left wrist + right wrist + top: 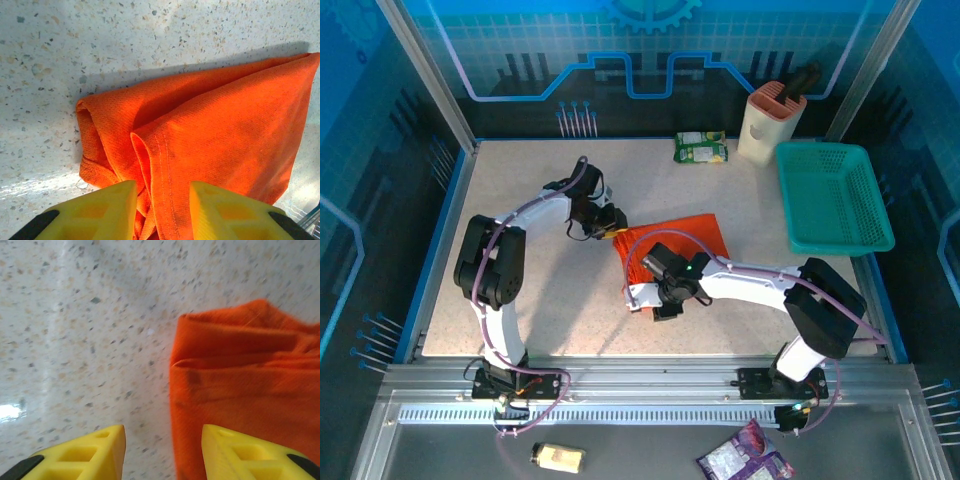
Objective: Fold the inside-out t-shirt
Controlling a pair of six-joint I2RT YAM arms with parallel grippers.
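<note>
The inside-out t-shirt (685, 240) is a bright orange, partly folded bundle on the speckled table's middle. My left gripper (611, 228) is at its far left corner. In the left wrist view the yellow fingers (100, 210) are part open around a bunched fold of the t-shirt (225, 125), stitched hem between them, and the cloth casts a shadow on the table. My right gripper (642, 297) is at the shirt's near left edge. Its jaws (162, 432) stand open over bare table, with the shirt's edge (245, 385) beside the right finger (250, 452).
A teal mesh basket (832, 195) sits at the right, a beige holder (772, 122) with a dark handle behind it, and a green packet (701, 149) at the back. Open tabletop lies left of the shirt (520, 180). A metal rail (650, 375) runs along the near edge.
</note>
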